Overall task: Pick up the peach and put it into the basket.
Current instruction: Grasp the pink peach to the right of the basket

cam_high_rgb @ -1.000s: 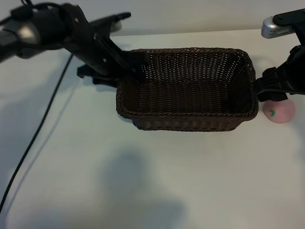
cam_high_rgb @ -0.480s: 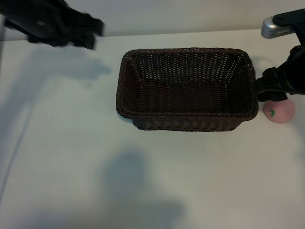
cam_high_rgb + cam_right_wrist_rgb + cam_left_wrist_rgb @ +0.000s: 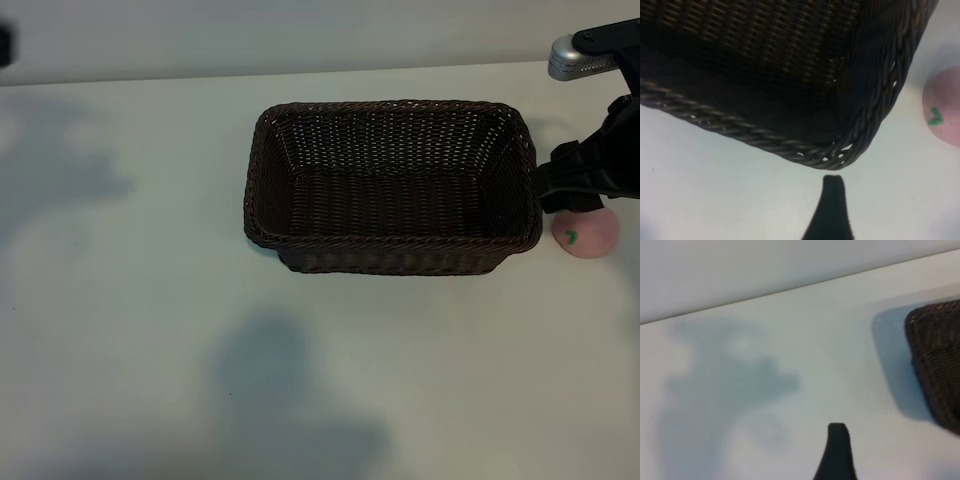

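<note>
peach [image 3: 586, 233] sits on the white desk [image 3: 130, 330] just beside the basket [image 3: 388, 188], at its right end, outside it. right claw [image 3: 572, 188] hangs shut by that same end, above the peach. left claw: state cannot tell.

Layout: basket [image 3: 385, 185] at tabletop [image 3: 150, 350] centre.
Peach [image 3: 586, 233] on tabletop at the basket's 3 o'clock, just beside its wall, outside it.

text: none readable | labels: none | numbers: none
</note>
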Controlling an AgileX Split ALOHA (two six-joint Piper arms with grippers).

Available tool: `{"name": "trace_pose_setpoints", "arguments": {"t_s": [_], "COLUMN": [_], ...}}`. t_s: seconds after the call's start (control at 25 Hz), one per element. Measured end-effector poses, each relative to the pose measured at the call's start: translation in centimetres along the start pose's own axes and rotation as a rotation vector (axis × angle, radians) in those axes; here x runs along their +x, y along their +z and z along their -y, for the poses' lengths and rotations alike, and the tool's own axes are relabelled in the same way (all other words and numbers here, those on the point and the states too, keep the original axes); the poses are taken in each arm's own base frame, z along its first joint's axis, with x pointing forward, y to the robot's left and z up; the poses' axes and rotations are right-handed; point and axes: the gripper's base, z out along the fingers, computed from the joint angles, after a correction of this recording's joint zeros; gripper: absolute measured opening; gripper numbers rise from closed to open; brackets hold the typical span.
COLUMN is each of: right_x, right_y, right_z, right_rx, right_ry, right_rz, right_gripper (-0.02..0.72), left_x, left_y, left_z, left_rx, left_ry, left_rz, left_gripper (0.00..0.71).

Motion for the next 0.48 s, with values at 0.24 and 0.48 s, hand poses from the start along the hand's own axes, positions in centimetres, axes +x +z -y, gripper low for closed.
{"name": "trace_pose_setpoints", "arguments": {"t_s": [0.24, 0.48], "right_x": [0.0, 0.0], "right_y": [0.0, 0.0], "right_z": [0.0, 0.0], "right_rx": [0.000, 0.000], "right_ry": [0.000, 0.000], "right_rz": [0.000, 0.000], "right_gripper": [0.593, 0.593], "left_x": [6.6, 12.0], "left_y": [-4.9, -7.4], "left_z": [-1.9, -2.7], "left_rx": [-0.060, -0.055], "left_ry": [-0.055, -0.084], "left_rz": [0.110, 0.171], "left_gripper": [0.596, 0.596]}}
